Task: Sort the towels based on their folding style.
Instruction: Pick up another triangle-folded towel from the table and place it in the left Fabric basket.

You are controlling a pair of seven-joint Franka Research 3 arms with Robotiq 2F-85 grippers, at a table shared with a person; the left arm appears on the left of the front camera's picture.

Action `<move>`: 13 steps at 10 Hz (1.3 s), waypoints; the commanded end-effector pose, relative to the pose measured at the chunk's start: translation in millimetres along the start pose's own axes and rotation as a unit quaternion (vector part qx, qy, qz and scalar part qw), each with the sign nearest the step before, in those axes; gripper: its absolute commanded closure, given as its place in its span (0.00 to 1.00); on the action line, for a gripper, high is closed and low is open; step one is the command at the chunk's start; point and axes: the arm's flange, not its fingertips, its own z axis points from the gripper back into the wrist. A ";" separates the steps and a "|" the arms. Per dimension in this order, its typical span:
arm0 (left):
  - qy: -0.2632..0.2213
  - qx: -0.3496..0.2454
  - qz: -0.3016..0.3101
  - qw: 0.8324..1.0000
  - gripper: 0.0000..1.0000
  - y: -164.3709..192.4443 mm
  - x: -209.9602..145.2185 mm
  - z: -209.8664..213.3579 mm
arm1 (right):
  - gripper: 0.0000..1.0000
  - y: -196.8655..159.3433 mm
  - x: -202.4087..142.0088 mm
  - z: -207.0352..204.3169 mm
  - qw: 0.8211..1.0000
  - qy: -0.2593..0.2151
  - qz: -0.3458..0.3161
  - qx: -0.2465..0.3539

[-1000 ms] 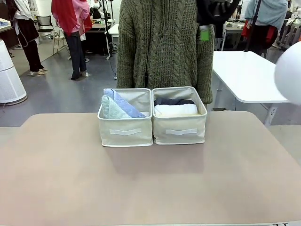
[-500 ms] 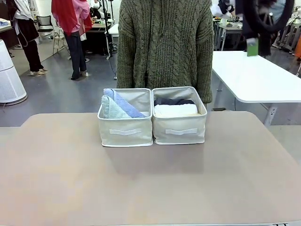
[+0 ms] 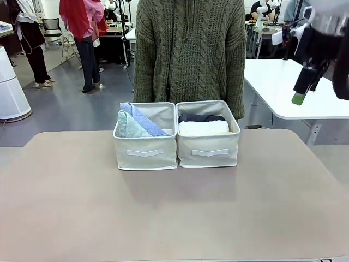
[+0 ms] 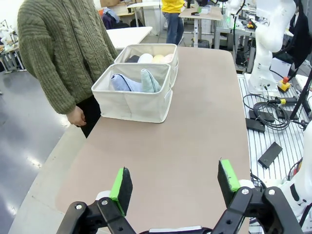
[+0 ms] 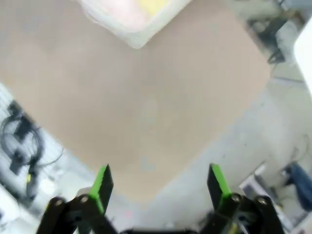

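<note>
My left fingers stood wide apart with nothing between their green pads, hovering above the near end of the brown worktop. Well ahead of them, across bare worktop, sat two cream fabric bins touching side by side. The nearer cream bin held the folded towels: a light blue terry cloth and a pale teal one leaning against each other. The farther cream bin, just beyond it, held the rolled towels; from my left fingers I could make out a dark grey roll, a white roll and a pale yellow roll lying in a row.

A person in an olive cable-knit sweater stood at the worktop's edge to the left of my left fingers, beside the bins, one hand hanging down.

My right fingers were also spread wide and empty, held high over the worktop and looking down on it through blur. Far ahead of them, at the upper edge, one cream bin corner showed with soft pale pink and yellow shapes inside. In the front view my right fingers hung in the air, well apart from the bins.
</note>
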 end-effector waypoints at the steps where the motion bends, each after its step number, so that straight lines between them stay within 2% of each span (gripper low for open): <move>1: 0.000 0.000 -0.004 1.000 0.08 -3.1 0.1 0.6 | 0.00 -24.1 17.3 -20.0 0.998 -0.051 0.023 -0.012; 2: 0.000 0.000 -0.004 1.000 0.08 -3.1 0.1 0.6 | 0.00 -26.1 26.5 -19.7 0.997 -0.066 0.022 -0.012; 3: 0.000 0.000 -0.004 1.000 0.08 -3.1 0.1 0.6 | 0.00 -17.2 5.0 -15.5 1.000 -0.025 0.005 -0.015; 10: 0.000 0.000 -0.004 1.000 0.08 -3.1 0.1 0.6 | 0.00 -19.5 5.8 -12.7 0.999 -0.029 0.010 -0.014; 11: 0.000 0.000 -0.004 1.000 0.08 -3.1 0.1 0.6 | 0.00 -65.0 -19.1 0.6 0.990 -0.079 0.098 0.062; 12: 0.000 0.000 -0.004 1.000 0.08 -3.1 0.1 0.6 | 0.00 -103.5 -50.2 10.0 0.964 -0.166 0.172 0.116; 13: 0.000 0.000 -0.004 1.000 0.08 -3.1 0.1 0.6 | 0.00 -136.7 -79.5 15.8 0.943 -0.213 0.210 0.142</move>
